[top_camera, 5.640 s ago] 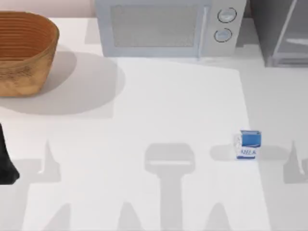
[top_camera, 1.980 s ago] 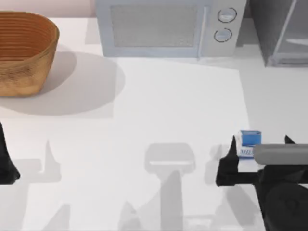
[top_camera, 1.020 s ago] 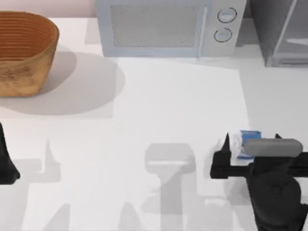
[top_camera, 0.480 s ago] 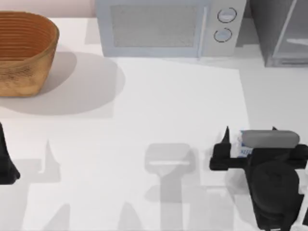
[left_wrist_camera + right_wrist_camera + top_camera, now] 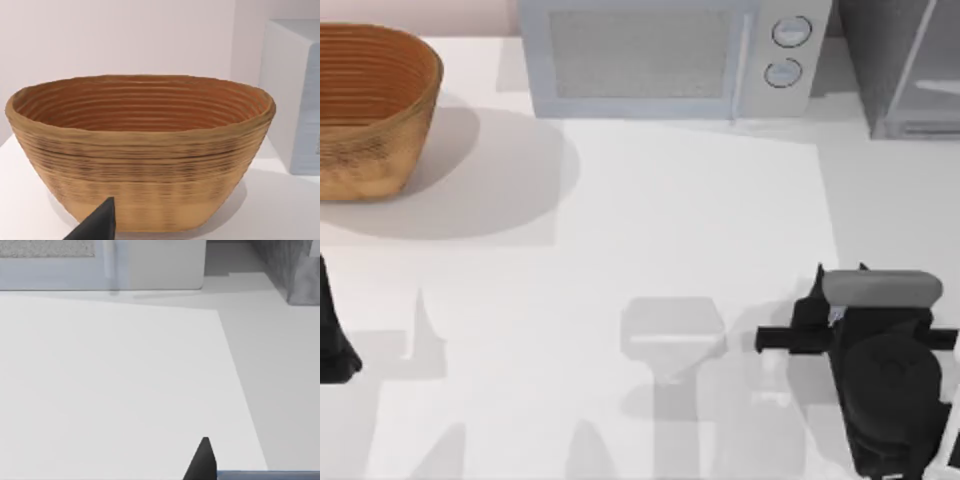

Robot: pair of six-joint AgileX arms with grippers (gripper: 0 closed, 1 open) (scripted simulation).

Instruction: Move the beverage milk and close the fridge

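Observation:
My right gripper (image 5: 840, 275) is low at the table's right front, its two dark fingers drawn in against the sides of the beverage milk. The wrist hides most of the carton from above. In the right wrist view its blue top edge (image 5: 267, 475) runs beside one fingertip (image 5: 202, 460). The fridge (image 5: 905, 70) is the dark-grey cabinet at the back right. Its pale-framed translucent door stands swung out. My left gripper (image 5: 328, 335) is parked at the left edge.
A light-grey microwave (image 5: 670, 60) with two round knobs stands at the back centre, just left of the fridge. A woven basket (image 5: 370, 110) sits at the back left, and the left wrist camera looks straight at the basket (image 5: 140, 150).
The right arm came in over the milk from the front right and lowered. Over the last half second its fingers drew inward from a wide spread to the carton's sides. The left arm stayed still.

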